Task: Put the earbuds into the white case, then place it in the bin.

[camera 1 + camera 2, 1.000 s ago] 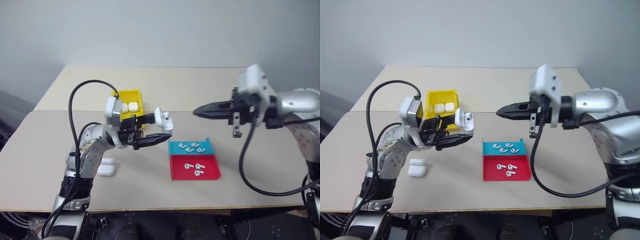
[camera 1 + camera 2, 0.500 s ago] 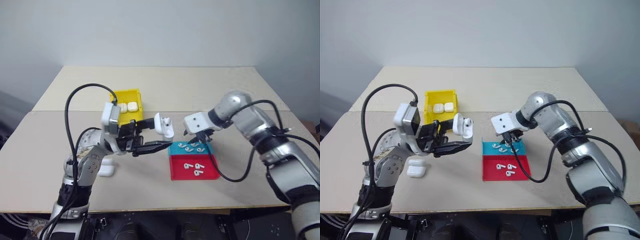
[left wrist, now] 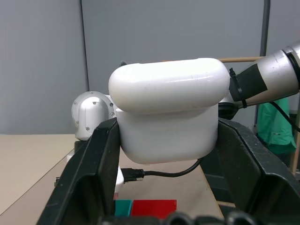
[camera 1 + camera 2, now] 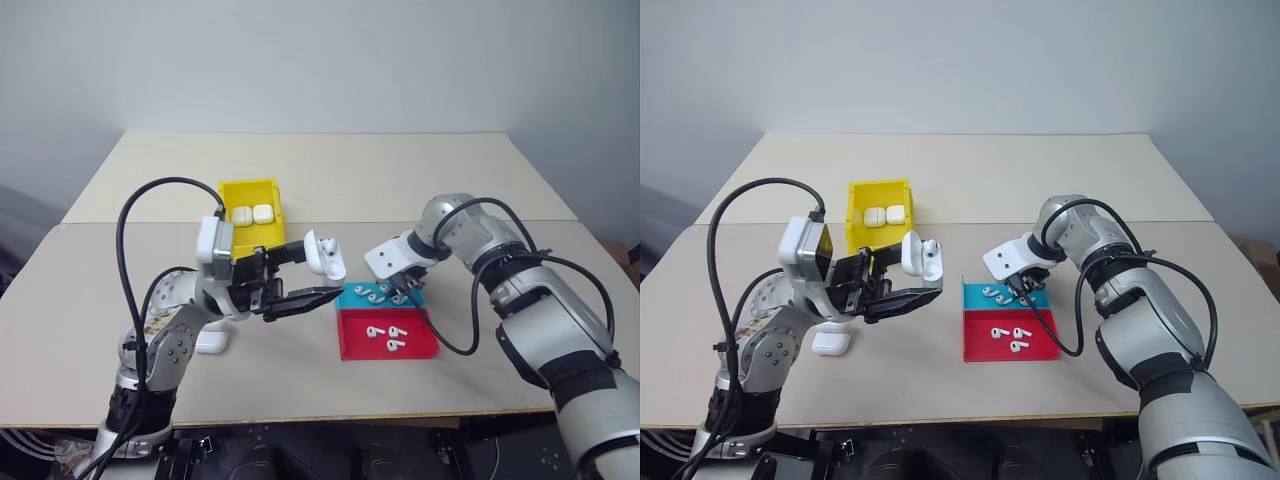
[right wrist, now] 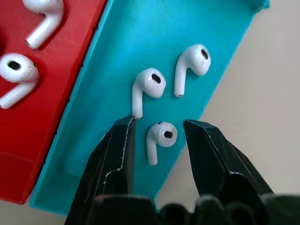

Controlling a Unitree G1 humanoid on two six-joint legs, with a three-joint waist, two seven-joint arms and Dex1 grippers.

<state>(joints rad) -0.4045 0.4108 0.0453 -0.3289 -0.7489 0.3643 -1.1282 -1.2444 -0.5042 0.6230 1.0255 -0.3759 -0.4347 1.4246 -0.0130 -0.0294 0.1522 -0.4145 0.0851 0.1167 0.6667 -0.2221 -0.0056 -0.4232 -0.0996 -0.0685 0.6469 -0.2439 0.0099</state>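
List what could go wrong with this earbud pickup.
The right pincer straddles one earbud near the teal tray's wall; closing could flick it out or catch the neighbouring earbud. The white case sits high between the left pincer's fingers, so it might slip.

The left gripper [image 3: 166, 140] is clamping a white case [image 3: 168, 110] between its two black fingers [image 3: 91, 173], which are pressing against the sides of the lower half. The lid is flipped wide open. Beyond it, the other arm [image 3: 262, 77] is reaching in, and a red tray [image 3: 154, 206] beside a teal tray [image 3: 123, 206] is lying on the table [image 3: 28, 159].
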